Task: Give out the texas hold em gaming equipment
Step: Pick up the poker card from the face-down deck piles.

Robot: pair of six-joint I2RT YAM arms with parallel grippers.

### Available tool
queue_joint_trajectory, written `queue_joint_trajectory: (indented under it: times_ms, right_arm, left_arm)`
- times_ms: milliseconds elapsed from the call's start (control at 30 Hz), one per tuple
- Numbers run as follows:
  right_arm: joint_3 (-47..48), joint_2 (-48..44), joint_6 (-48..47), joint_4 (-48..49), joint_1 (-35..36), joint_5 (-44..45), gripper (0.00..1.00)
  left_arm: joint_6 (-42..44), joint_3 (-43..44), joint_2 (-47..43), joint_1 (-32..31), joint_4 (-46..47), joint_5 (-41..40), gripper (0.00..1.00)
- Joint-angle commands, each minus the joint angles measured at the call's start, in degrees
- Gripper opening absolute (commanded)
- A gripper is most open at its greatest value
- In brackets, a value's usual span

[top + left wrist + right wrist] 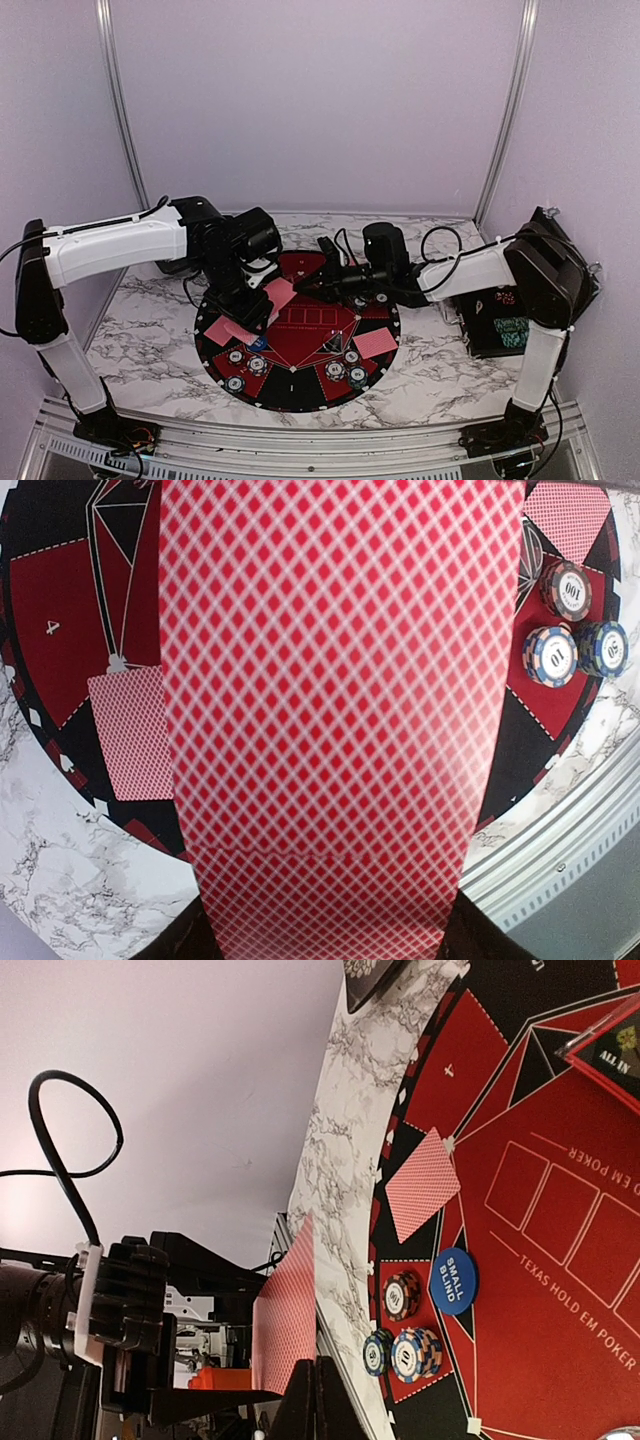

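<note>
Table [150,320]; case [480,340] contents unclear; chips [257,364] outside.

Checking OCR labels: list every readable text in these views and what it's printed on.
"SMALL BLIND": blue disc
"TEXAS HOLD EM POKER": round mat
"ALL IN": red-edged piece on the mat
"100": dark chip
"10": blue-and-white chip
"4": red segment of the mat
Too blurred to read: third chip, print on the black case.
</note>
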Motion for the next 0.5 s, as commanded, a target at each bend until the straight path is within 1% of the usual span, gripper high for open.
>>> queue_joint_trajectory:
  times_ms: [0,300,467]
  right_arm:
    - [-0.01,-2.73,0.1,1.81,-1.23,0.37,0.0]
    - [-0.01,-2.63,-0.64,1.79,-3.25,0.81,0.0]
    - [1.92,-0.58,-1.72,1.12,-3.54,1.03,0.0]
  left_arm:
    - [-1.0,-1.06,-3.04,-0.29,-1.13,-0.62,0.53]
    - [-2.15,-4.23,-5.3,-0.23,-0.37,-0.67,0.53]
    - [-2.96,-5.63,-6.88,-0.18,-0.25,-0.67,0.53]
